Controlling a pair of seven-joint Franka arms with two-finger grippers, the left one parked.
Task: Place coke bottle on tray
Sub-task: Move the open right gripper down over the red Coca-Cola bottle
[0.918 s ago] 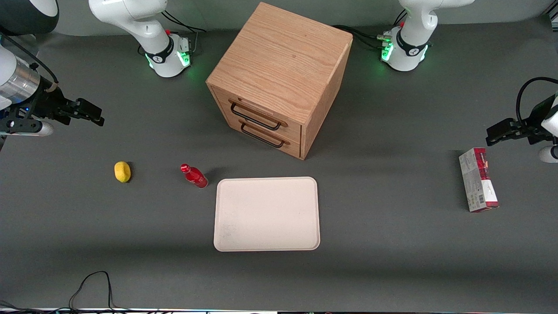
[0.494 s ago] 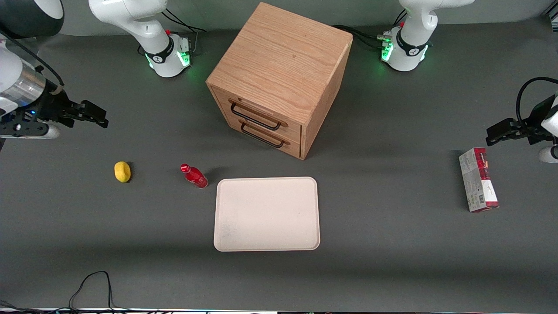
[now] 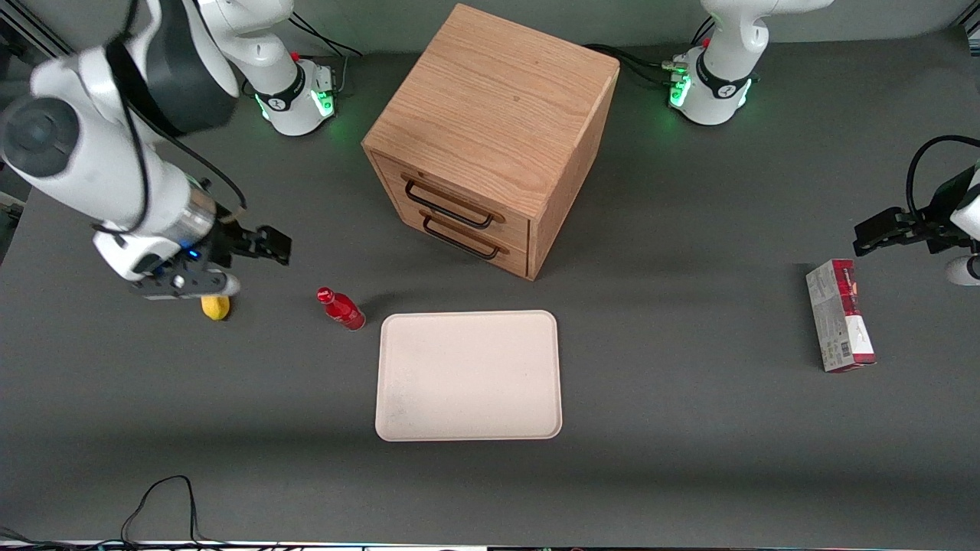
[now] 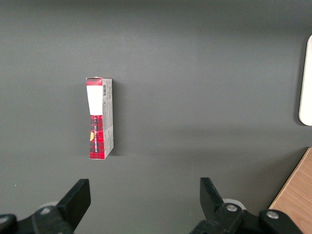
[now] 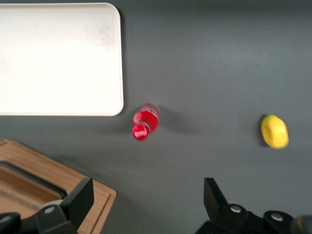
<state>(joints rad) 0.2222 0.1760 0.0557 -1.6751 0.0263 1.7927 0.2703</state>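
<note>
I count one coke bottle (image 3: 341, 308), one tray (image 3: 468, 375), one lemon (image 3: 216, 307), one carton (image 3: 840, 315) and one wooden cabinet (image 3: 490, 138) with two drawers. The bottle stands upright on the table just beside the tray's corner. My gripper (image 3: 268, 244) hangs above the table near the lemon, fingers apart, holding nothing.

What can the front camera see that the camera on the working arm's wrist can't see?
Only the front view shows the red-and-grey carton toward the parked arm's end of the table, and the whole gripper hovering open above the table, near the lemon. Only the wrist view looks straight down at the coke bottle. Both show the bottle, lemon, tray and wooden cabinet.
</note>
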